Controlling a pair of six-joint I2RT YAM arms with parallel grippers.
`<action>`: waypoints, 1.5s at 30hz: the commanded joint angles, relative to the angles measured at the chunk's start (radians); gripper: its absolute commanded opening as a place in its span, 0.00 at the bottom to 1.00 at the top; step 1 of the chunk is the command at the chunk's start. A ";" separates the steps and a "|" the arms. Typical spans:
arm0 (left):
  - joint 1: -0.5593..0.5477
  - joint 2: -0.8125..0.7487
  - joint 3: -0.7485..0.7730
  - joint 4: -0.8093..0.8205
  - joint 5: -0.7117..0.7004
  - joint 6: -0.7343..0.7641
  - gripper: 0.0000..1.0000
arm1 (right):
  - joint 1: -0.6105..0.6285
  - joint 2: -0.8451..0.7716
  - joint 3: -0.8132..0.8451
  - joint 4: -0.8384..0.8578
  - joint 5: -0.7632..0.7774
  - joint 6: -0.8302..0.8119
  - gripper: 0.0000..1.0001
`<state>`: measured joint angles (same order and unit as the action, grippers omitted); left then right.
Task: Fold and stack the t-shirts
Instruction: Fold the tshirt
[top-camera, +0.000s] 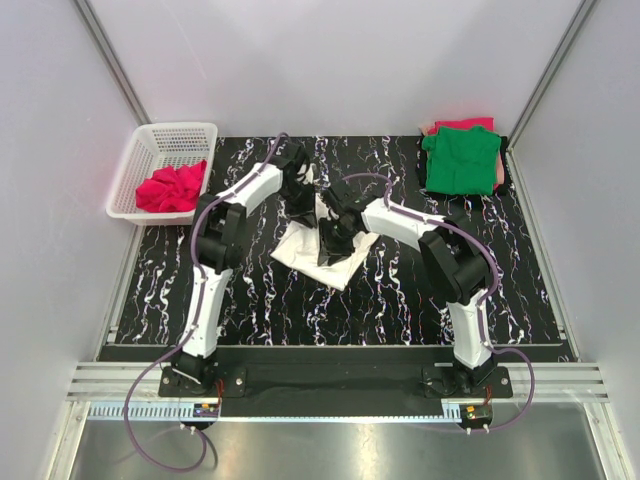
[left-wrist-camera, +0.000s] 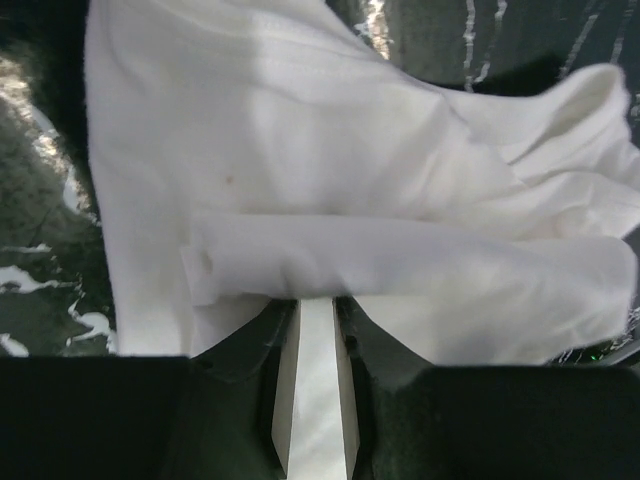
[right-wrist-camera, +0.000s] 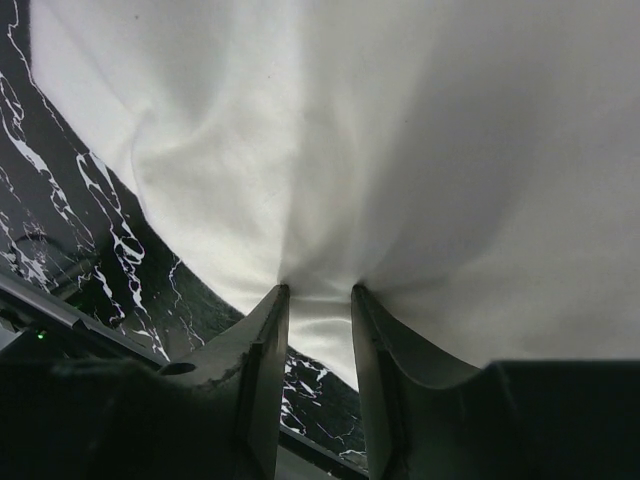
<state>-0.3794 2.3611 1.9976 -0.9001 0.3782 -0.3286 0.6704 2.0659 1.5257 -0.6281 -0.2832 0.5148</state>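
A white t-shirt (top-camera: 345, 266) lies partly lifted at the middle of the black marbled mat, bunched between both arms. My left gripper (top-camera: 303, 207) is part open at its far part; in the left wrist view the white t-shirt (left-wrist-camera: 350, 150) fills the frame, a rolled fold running into the left gripper (left-wrist-camera: 318, 300). My right gripper (top-camera: 332, 238) is part open over the white t-shirt (right-wrist-camera: 400, 150), which puckers at the right gripper (right-wrist-camera: 320, 292). A folded green t-shirt (top-camera: 460, 160) lies on a pinkish-red one (top-camera: 466, 125) at the back right.
A white plastic basket (top-camera: 150, 145) at the back left holds a crumpled red t-shirt (top-camera: 170, 188). The mat (top-camera: 250, 300) ends at grey walls left, right and behind. Both arm bases stand on a rail at the near edge.
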 joint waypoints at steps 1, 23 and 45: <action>-0.004 0.061 0.072 -0.011 -0.005 0.000 0.24 | 0.009 -0.035 -0.027 -0.005 -0.022 0.014 0.37; 0.030 0.184 0.221 -0.008 -0.093 -0.023 0.24 | 0.009 -0.118 -0.182 -0.078 -0.002 -0.028 0.37; 0.039 0.078 -0.019 0.015 -0.203 -0.012 0.11 | 0.006 -0.096 -0.182 -0.191 0.133 -0.068 0.00</action>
<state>-0.3618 2.4172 2.0464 -0.8936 0.3813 -0.3717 0.6704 1.9739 1.3472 -0.6540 -0.2577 0.4900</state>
